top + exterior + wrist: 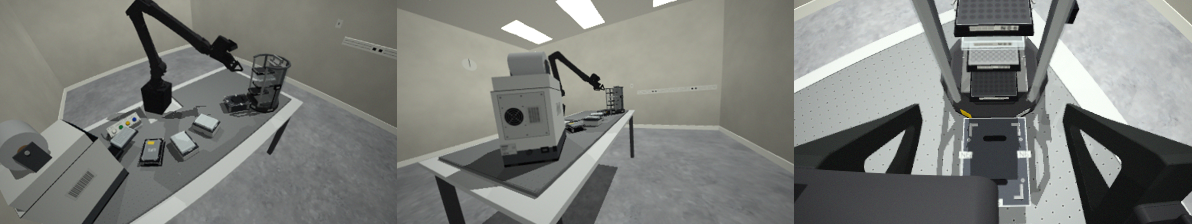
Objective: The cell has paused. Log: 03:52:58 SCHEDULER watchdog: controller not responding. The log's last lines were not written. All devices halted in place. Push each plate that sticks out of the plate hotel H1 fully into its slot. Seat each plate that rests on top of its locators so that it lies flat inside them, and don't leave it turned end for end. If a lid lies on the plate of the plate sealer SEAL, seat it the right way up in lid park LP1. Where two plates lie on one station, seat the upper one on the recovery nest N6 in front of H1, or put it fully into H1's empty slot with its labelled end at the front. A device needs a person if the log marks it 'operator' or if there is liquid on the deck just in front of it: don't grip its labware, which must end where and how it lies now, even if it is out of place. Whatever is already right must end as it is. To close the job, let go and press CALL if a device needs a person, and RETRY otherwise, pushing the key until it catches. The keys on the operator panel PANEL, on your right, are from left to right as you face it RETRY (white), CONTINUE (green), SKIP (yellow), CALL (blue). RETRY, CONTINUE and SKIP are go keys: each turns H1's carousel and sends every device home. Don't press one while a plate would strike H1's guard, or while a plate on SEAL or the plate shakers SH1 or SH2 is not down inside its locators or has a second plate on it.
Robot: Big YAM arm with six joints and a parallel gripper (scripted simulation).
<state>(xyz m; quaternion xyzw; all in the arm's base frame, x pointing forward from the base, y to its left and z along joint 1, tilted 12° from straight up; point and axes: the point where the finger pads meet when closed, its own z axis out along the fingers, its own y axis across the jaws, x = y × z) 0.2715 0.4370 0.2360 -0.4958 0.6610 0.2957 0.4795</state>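
Note:
My gripper (235, 67) is open and empty, high above the deck in front of the plate hotel H1 (268, 82). In the wrist view the open fingers frame the empty recovery nest N6 (995, 161), which also shows in the top view (236, 103). H1 holds a black plate (993, 16) on its top shelf that reaches further forward than those below. A clear plate (993, 55) and another black plate (994, 83) sit on the lower shelves. A small yellow patch (964, 111) lies on the deck at H1's front foot.
Two shakers with pale plates (206, 124) (184, 144) stand mid-table, with a black station (152, 151) beside them. The key panel (124, 125) lies near the arm's base. The sealer (61, 172) holds a pale plate (123, 137) on its stage.

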